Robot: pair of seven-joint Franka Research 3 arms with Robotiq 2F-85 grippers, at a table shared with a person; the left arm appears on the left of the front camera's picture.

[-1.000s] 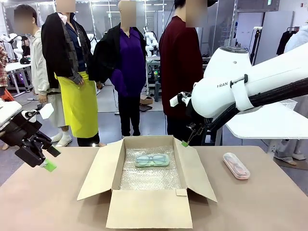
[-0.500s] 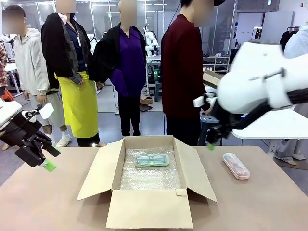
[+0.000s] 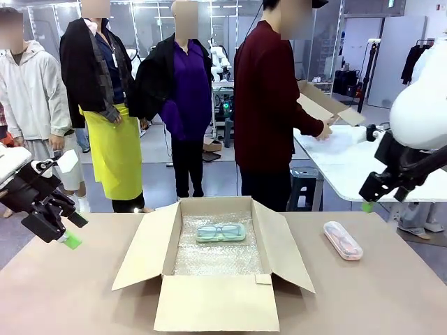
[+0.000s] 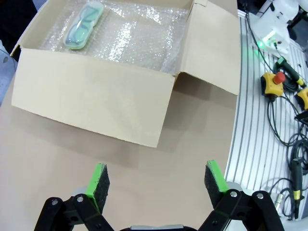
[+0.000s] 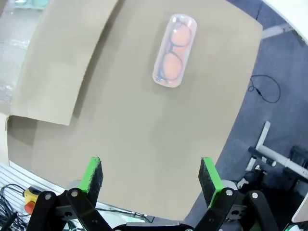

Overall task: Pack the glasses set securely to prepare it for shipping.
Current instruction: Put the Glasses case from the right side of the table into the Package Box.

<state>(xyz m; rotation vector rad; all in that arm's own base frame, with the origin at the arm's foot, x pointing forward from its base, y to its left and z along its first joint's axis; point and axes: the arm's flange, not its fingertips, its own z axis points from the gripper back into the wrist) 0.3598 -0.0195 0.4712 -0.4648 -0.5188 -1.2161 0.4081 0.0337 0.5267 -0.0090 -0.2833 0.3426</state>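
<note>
Front view: the mint-green case lies on bubble wrap inside the open cardboard box, near its far wall, with its long axis running left to right. The pink case lies on the table right of the box, apart from its flap, with its long axis slanting from far-left to near-right. The left gripper and right gripper both hang with jaws spread wide and empty. Since one second ago the right arm has swung from the box's far right corner to the picture's right edge, while the cases and the left gripper are unchanged.
</note>
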